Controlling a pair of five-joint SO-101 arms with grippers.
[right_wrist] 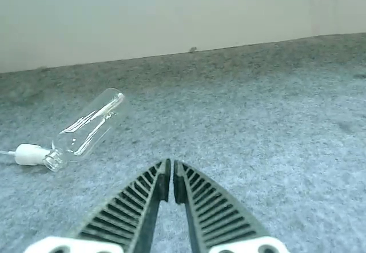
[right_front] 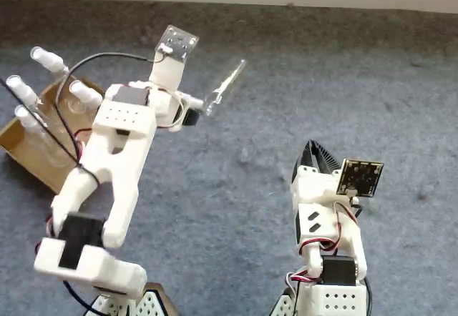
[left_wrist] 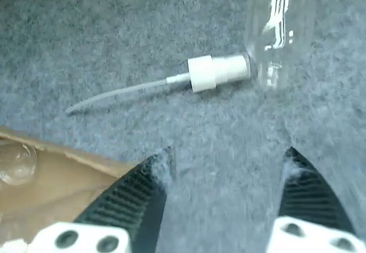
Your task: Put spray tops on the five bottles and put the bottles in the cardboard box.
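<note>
Your left claw [left_wrist: 229, 153] hung wide open, with nothing between its jaws, low over the grey carpeted worktop [right_front: 401, 116]. Just ahead of it lay the loose spray top [left_wrist: 217, 72], on its side, its thin dip tube [left_wrist: 114, 95] trailing away across the carpet. The top's other end sat right at the neck of the clear bottle [left_wrist: 277, 24], which also lay flat and uncapped; I could not tell whether the two touched. From the high view that bottle [right_front: 225, 84] lay just beyond your left arm's wrist, pointing up and away toward the wall. The cardboard box [right_front: 25, 151] sat at the far left of the worktop, beside the left arm, with what looked like four capped bottles [right_front: 46, 58] standing in it, their white tops up. An edge of the box [left_wrist: 51, 178] lay close beside the left claw's jaw. Your right claw [right_wrist: 171, 164] was closed, jaws pressed together on nothing, parked well apart from the bottle [right_wrist: 88, 126] and spray top [right_wrist: 28, 154].
</note>
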